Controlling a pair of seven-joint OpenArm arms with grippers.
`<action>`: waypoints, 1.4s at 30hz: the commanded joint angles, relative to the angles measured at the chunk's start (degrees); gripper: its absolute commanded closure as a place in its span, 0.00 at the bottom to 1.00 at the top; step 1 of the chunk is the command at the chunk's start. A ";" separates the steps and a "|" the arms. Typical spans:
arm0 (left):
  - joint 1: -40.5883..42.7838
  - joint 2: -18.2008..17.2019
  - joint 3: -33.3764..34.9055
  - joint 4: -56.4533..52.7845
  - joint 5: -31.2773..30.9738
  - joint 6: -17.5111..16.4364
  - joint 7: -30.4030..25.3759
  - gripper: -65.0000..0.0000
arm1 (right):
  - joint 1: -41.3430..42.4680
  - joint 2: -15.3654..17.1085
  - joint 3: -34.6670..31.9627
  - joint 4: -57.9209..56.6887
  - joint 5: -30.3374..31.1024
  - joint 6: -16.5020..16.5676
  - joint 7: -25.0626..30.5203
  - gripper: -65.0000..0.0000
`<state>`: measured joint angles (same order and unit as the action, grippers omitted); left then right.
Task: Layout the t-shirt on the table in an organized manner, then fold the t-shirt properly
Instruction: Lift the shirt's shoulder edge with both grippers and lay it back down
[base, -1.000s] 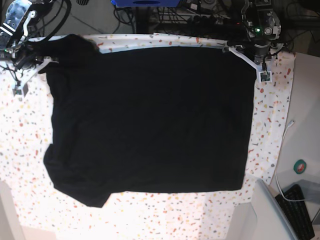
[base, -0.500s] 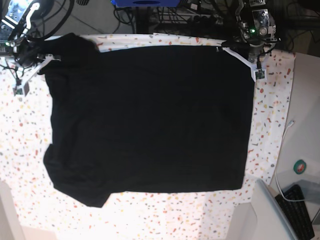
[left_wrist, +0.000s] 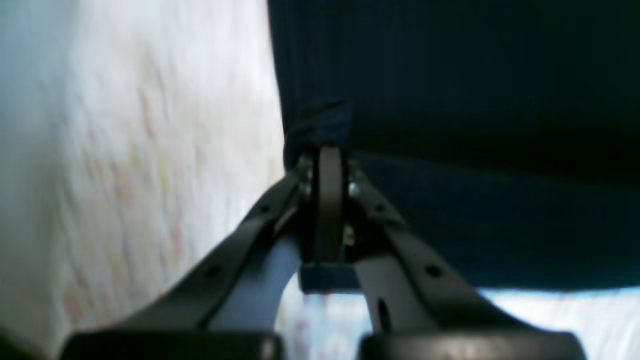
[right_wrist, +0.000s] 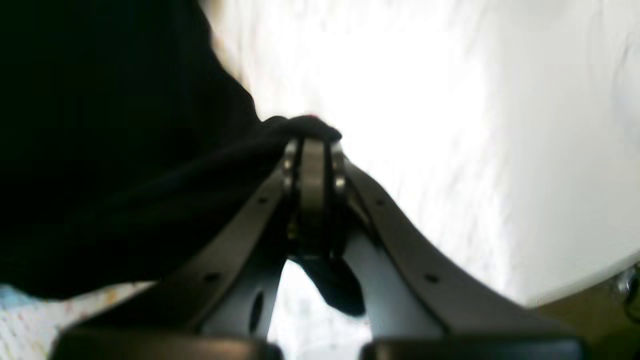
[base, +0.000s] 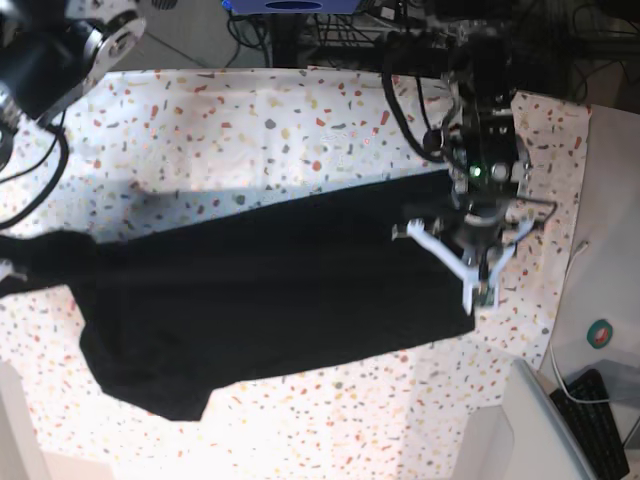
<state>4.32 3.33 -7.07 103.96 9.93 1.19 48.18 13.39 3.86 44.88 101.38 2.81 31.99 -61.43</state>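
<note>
Across the lower middle of the base view the t-shirt (base: 270, 300) now lies folded narrower on the flecked table (base: 250, 110), pinched by the left gripper (base: 478, 285) and right gripper (right_wrist: 312, 145), cables beyond.

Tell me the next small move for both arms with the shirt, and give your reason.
Probably carry the held edge further toward the near edge and lay it down. Both claws, left claw and right claw, are shut on the t-shirt, whose far edge is already folded partway over, leaving bare table behind it.
</note>
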 joint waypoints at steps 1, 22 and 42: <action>-4.45 -0.21 2.10 0.87 1.54 0.61 -1.37 1.00 | 3.98 2.08 -1.32 -2.00 -0.22 -0.47 1.25 1.00; -75.57 4.71 7.73 -51.35 -7.69 6.50 -12.89 1.00 | 60.15 23.53 -34.38 -47.89 -0.22 -6.71 29.56 1.00; -23.44 -3.82 8.43 -34.12 -9.63 6.76 -11.30 1.00 | 12.24 13.50 -16.88 -54.22 -0.22 -6.80 27.28 1.00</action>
<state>-16.93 -0.73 1.21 68.55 0.16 7.94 38.87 23.64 16.47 27.92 45.98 1.28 24.43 -35.83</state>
